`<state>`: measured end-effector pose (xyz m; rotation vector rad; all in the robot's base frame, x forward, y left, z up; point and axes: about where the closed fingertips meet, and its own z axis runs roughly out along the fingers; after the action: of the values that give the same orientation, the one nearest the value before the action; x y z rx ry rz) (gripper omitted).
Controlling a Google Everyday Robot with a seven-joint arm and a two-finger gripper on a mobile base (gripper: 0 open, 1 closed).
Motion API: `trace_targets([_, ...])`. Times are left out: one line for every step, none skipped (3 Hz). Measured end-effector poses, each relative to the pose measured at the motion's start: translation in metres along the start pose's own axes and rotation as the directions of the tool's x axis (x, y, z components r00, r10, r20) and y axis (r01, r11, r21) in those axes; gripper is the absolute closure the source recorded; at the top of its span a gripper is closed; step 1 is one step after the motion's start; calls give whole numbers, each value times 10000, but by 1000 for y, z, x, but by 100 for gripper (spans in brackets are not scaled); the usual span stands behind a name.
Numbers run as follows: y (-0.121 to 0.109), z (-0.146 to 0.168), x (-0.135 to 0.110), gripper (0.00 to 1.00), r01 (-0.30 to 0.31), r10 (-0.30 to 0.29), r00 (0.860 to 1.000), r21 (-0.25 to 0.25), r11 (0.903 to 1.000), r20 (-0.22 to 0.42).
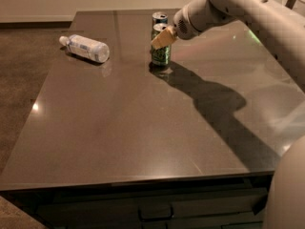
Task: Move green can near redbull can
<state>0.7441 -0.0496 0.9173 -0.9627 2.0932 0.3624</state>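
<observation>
Clearly, claw (pixel 162 37) opens at green can (pixel 161 55), just beside redbull can (pixel 159 17).

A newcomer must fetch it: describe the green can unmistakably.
On the dark table, look toward the far edge, where two cans stand upright one behind the other, right of a clear bottle lying on its side. The green can is the nearer one, with the robot's hand at its top; it is wider and green, unlike the slim blue-and-silver redbull can behind.
</observation>
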Motion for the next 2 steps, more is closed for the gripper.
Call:
trace_targets([-8,2,4,35,-94,94,10000,173,9998,-10])
trace_targets([-15,1,7,13,-120,121,9999,326,9994,-35])
